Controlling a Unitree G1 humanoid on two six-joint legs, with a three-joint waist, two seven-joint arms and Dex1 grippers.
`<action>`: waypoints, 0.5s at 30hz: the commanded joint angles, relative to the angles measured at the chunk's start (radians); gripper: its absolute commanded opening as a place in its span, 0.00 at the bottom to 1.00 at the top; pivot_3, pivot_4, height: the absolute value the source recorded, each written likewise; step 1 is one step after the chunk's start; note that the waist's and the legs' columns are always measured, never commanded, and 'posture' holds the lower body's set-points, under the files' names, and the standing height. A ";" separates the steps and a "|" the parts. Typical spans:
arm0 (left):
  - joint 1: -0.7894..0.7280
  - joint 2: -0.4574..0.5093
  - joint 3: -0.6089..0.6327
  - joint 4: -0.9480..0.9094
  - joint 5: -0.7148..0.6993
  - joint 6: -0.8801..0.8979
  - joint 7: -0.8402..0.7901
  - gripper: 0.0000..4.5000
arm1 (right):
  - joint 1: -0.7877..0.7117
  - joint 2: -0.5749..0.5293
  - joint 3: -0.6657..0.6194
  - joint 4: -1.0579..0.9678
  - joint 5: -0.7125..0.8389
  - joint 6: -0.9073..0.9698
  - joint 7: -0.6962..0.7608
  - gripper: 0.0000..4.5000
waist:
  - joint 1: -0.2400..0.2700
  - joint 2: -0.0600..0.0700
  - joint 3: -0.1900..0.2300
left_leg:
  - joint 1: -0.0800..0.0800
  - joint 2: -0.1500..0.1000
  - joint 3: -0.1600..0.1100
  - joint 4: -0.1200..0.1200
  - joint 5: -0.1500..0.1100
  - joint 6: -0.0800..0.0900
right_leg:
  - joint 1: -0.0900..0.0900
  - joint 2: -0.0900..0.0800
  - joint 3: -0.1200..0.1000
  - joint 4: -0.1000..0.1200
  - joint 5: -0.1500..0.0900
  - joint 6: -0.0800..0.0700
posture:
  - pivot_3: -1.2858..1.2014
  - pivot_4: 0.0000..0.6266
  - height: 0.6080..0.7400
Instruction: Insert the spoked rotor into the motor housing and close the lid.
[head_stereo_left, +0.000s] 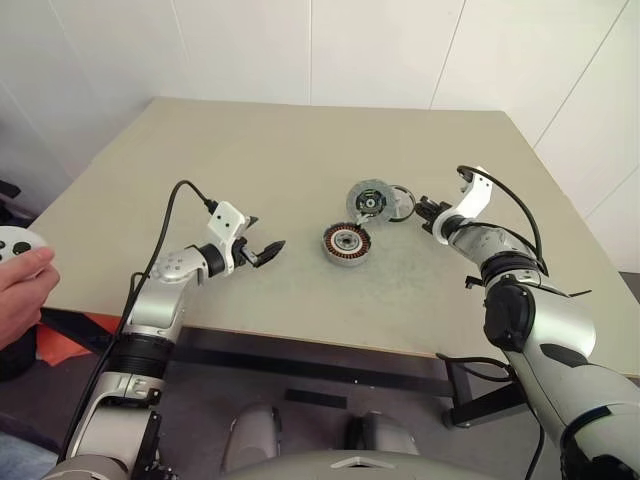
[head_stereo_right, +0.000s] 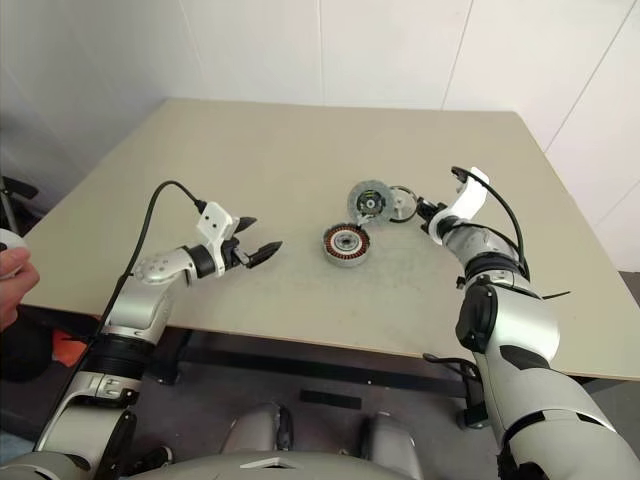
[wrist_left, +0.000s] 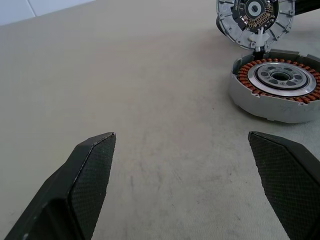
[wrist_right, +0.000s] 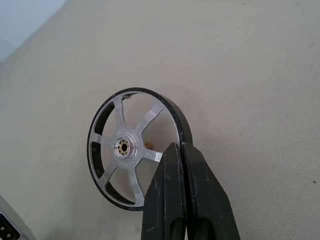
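Observation:
The motor housing (head_stereo_left: 347, 243) lies open-side up in the middle of the table, with copper windings ringing its silver centre (wrist_left: 276, 85). Its lid (head_stereo_left: 370, 199) stands propped up, joined at the housing's far rim. The spoked rotor (wrist_right: 132, 148), silver spokes inside a black rim, is tilted up on edge just right of the lid (head_stereo_left: 400, 203). My right gripper (wrist_right: 181, 145) is shut on the rotor's rim. Well apart from the housing on its left, my left gripper (head_stereo_left: 268, 250) hovers open with nothing between its fingers and points toward it.
A person's hand holding a white controller (head_stereo_left: 20, 270) is at the far left, beyond the table's edge. The beige table (head_stereo_left: 250, 150) stands against white walls. Its front edge (head_stereo_left: 300, 335) runs just below my arms.

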 joint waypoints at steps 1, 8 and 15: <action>-0.014 0.008 0.003 -0.023 0.005 -0.026 0.003 1.00 | -0.015 -0.002 0.001 -0.019 0.000 -0.019 0.002 0.00 | 0.000 0.000 0.000 | 0.000 0.000 0.000 0.000 0.000 0.000 | 0.000 0.000 0.000 0.000 0.000 0.000 | 0.52 0.00 1.00; -0.012 0.010 0.000 -0.019 0.011 -0.031 0.003 1.00 | -0.011 -0.003 0.000 -0.019 0.001 -0.025 0.001 0.00 | 0.001 0.000 0.000 | 0.000 0.000 0.000 0.000 0.000 0.000 | 0.000 0.000 0.000 0.000 0.000 0.000 | 0.52 0.00 1.00; -0.011 0.008 -0.004 -0.015 0.017 -0.035 0.001 1.00 | -0.015 -0.001 0.047 -0.032 -0.037 -0.062 0.038 0.00 | 0.001 0.000 0.000 | 0.000 0.000 0.000 0.000 0.000 0.000 | 0.000 0.000 0.000 0.000 0.000 0.000 | 0.52 0.00 1.00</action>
